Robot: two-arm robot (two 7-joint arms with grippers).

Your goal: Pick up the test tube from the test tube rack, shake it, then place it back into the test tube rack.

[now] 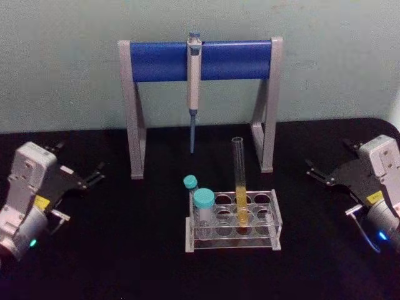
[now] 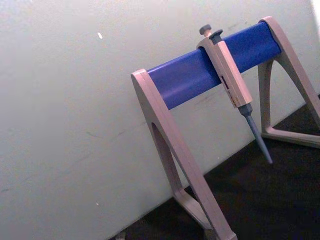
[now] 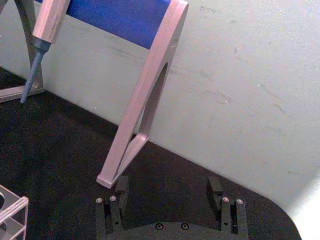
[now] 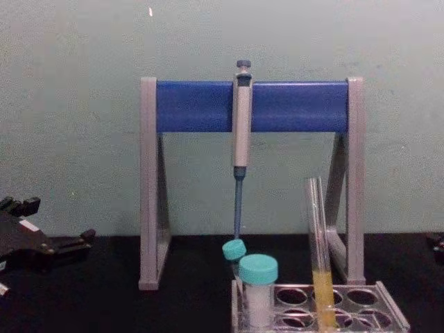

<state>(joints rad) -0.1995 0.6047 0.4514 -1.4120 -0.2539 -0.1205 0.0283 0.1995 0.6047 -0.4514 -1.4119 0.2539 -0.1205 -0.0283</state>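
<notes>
Head view: left tool (image 1: 81,159) and right tool (image 1: 326,156) idle at desk sides, spread wide; I'd pinch the test tube (image 1: 239,181) gently on its bare upper glass, as it looks light, slick and fragile.

I see a plain pale green wall (image 1: 62,69) across the whole back, matte and evenly lit, with no hard shadows. It carries faint scuffs (image 3: 220,97) and one white fleck (image 4: 150,11) (chip or tape, can't tell). The table (image 1: 125,250) in front is matte black, and its far right corner is rounded.
</notes>
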